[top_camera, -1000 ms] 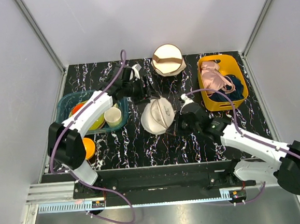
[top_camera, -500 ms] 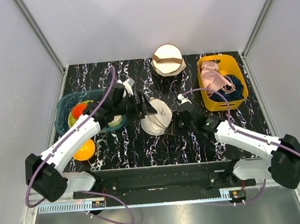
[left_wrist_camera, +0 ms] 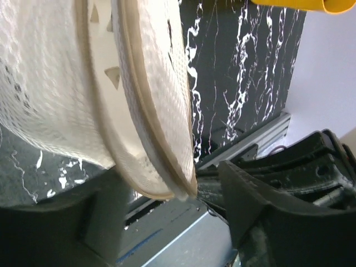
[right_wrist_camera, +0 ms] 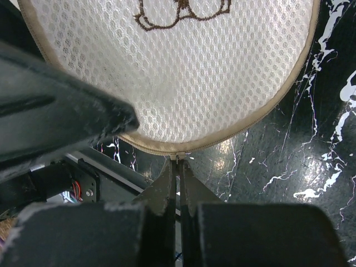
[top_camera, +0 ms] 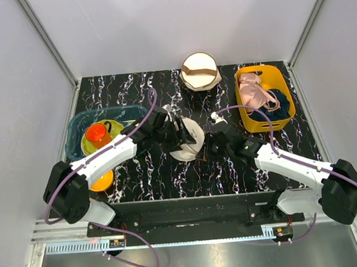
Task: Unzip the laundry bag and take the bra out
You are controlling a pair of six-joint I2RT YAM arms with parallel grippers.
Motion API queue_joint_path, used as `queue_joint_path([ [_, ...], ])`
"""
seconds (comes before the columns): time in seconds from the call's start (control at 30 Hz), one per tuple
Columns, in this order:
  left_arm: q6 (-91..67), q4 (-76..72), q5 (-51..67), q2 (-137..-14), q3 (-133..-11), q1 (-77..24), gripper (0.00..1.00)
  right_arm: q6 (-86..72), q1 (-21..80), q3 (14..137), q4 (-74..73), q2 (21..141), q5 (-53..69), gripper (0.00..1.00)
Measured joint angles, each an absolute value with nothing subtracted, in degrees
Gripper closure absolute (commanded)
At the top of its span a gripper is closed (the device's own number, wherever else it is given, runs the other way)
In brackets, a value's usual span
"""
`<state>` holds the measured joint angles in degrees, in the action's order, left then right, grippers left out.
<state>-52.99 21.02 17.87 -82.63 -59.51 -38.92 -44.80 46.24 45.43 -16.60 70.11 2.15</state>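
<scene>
The laundry bag, a round white mesh pouch with a tan zipper rim, stands on edge at the middle of the black marbled table. My left gripper is open, and its jaws straddle the bag's left rim without pinching it. My right gripper is at the bag's right side, shut on the small metal zipper pull. In the right wrist view the mesh face shows a dark drawing at the top. The bra is in the yellow bin.
A cream round bag with a brown band stands at the back. A yellow bin at right holds pink and navy garments. A teal bin with dishes is at left, with an orange bowl in front of it.
My left arm moved a little lower and nearer to me at the bag and its jaws closed a little around the rim. The right gripper stayed shut at the zipper.
</scene>
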Motion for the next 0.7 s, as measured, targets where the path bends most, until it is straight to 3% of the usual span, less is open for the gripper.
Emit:
queue_joint_path([
  [0.03, -53.47, 20.49, 17.76, -83.29, -59.51, -38.96, 0.80, -44.80, 46.24, 45.43, -16.60, 70.11, 2.13, 1.00],
  [0.07, -53.84, 20.03, 17.65, -83.72, -59.51, -38.96, 1.00, -44.80, 46.24, 45.43, -16.60, 70.11, 2.11, 1.00],
  [0.43, -51.90, 23.75, 17.10, -81.84, -61.49, -36.62, 1.00, -44.91, 46.11, 39.48, -19.81, 61.98, -2.59, 1.00],
  [0.63, -49.28, 25.76, 17.56, -85.10, -67.96, -35.16, 1.00, -44.73, 47.70, 42.87, -20.75, 62.41, -4.03, 1.00],
  [0.7, -48.18, 26.35, 17.69, -88.18, -71.35, -34.41, 0.86, -44.62, 48.97, 44.73, -20.47, 64.93, -4.12, 1.00],
])
